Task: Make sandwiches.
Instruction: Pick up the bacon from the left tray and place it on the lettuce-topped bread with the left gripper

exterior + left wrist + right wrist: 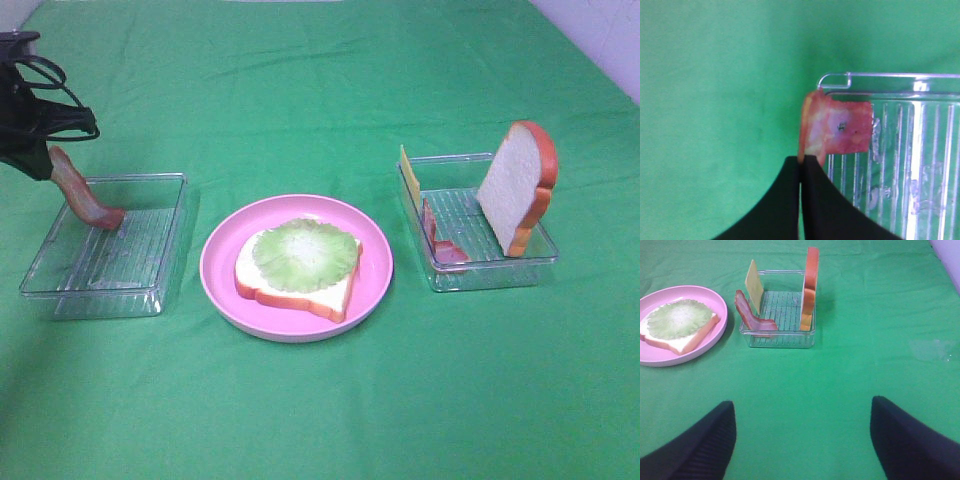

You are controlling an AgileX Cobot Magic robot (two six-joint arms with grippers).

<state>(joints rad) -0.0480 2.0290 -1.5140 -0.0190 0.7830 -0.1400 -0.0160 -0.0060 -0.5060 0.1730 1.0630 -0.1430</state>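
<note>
The red-brown toy bacon strip is in my left gripper. My jaws are pressed fully together on its upper end (from the wrist, my two black fingertips meet with the strip's edge pinched between them). It is glossy and red-brown with paler pink streaks, and it is soft enough to bend. Its lower end folds flat onto the ribbed floor of the clear plastic rectangular tray on my left, in the tray's far half, so the bacon strip hangs over that tray and touches it.

A round pink plate sits between the two trays on the green cloth. On it lies a white bread slice with an orange-brown crust, flat, with a pale green lettuce leaf on top.

The second clear tray, on my right, holds three things. A second bread slice stands on edge at its right side. An orange-yellow cheese square stands upright against the left wall. A second strip, also red-brown, is propped against that same wall with its foot on the floor.

The held strip's long axis runs steeply. It leans from my jaws down toward the tray's middle, and the folded foot points toward the plate.

My right gripper is spread wide with nothing between its fingers, and it hovers over the cloth on the near side of the right-hand tray.
</note>
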